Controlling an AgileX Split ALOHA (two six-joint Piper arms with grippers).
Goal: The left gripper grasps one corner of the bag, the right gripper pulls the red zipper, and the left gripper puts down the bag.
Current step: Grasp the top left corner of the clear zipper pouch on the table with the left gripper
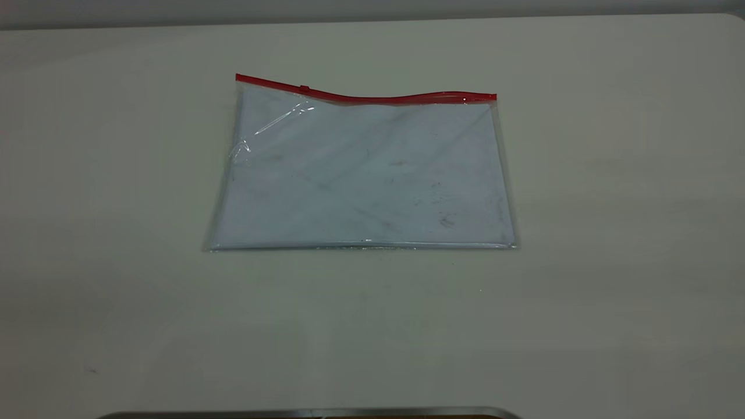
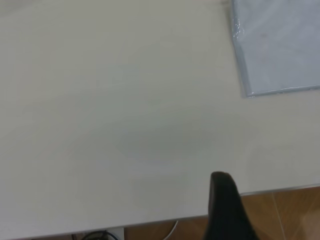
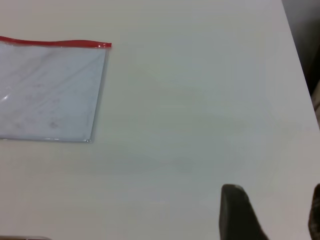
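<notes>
Exterior view, bag (image 1: 364, 174) flat on white table (image 1: 611, 203), red zipper (image 1: 372, 98) along far edge

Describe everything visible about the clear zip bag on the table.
The bag is a flat rectangular pouch of clear, bluish-white plastic, scuffed with dark smudges and lightly creased. The red zipper runs along its far long edge, slightly wavy, with a small slider tab near its left end. It lies flat on the white table; nothing else touches it.

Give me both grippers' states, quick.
Left gripper: open, holding nothing, off the bag.
Right gripper: open, holding nothing.
</notes>
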